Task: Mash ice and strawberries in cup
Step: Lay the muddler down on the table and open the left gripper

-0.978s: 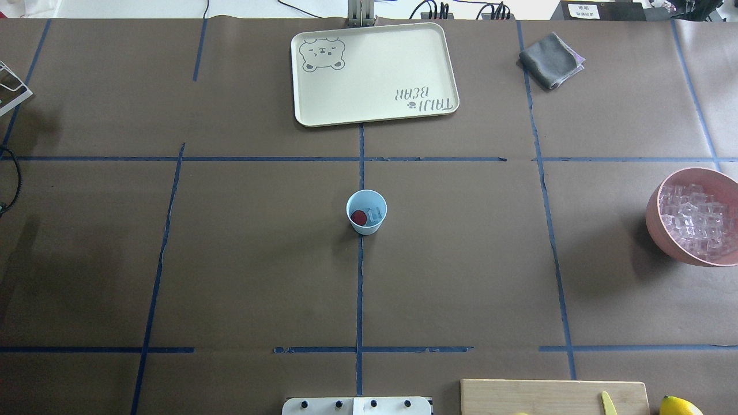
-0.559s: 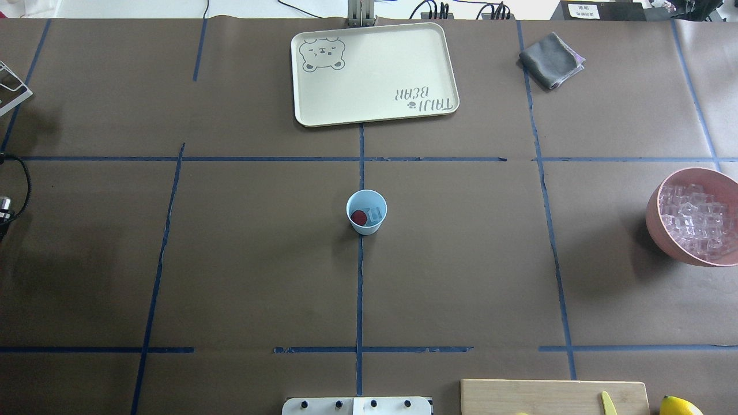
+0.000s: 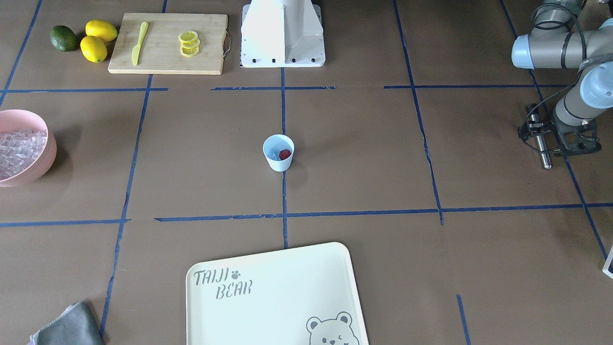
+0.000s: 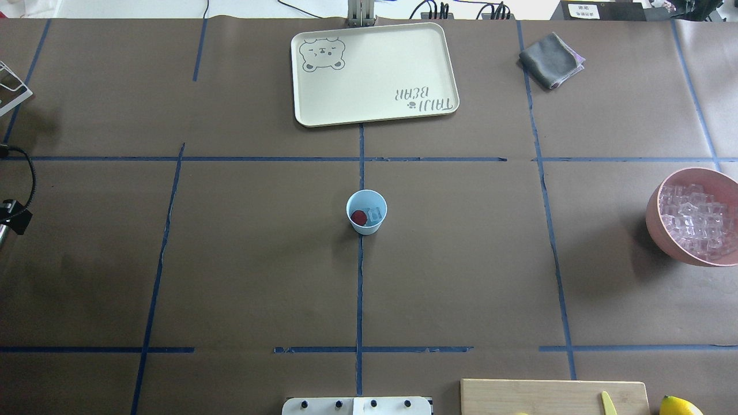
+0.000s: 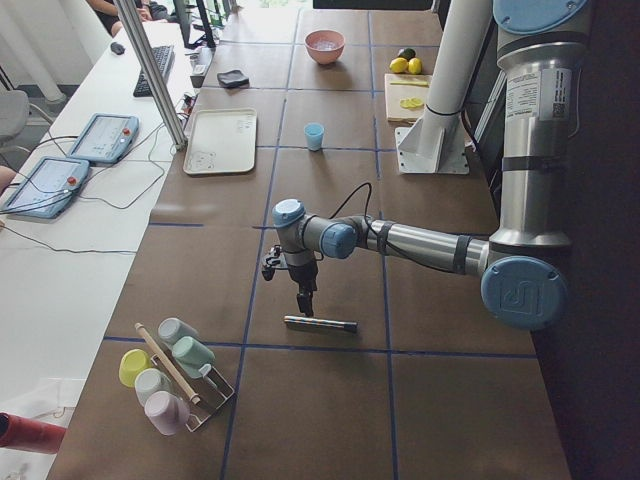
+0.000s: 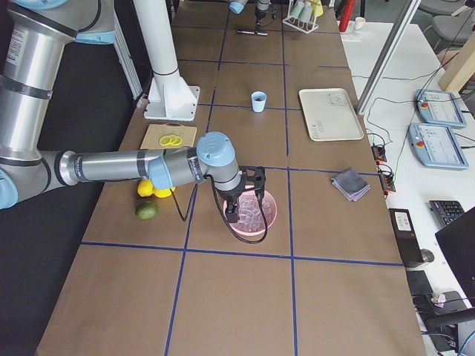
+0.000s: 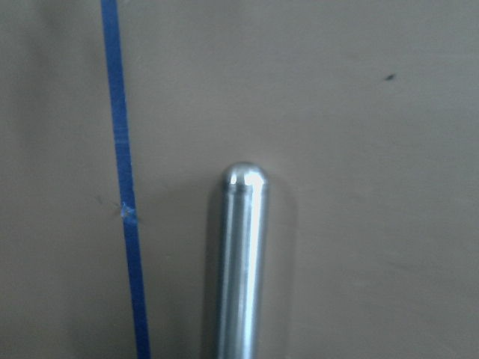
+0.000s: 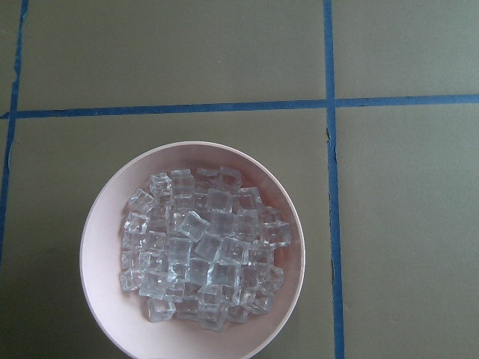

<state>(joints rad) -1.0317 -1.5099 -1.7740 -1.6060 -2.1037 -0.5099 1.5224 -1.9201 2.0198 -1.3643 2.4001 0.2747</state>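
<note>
Cup [image 4: 366, 229] — light-blue, upright, strawberry [image 4: 358, 217], ice [image 4: 375, 214] inside

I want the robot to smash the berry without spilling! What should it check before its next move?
1. Cup stands upright, nothing touching it: ok.
2. Strawberry and ice sit inside the cup: ok.
3. Metal rod lies flat under the left tool: ok.
4. Left tool open wide enough for the rod: cannot tell.
5. Right tool away from the cup, over the pink bowl: ok.
</note>
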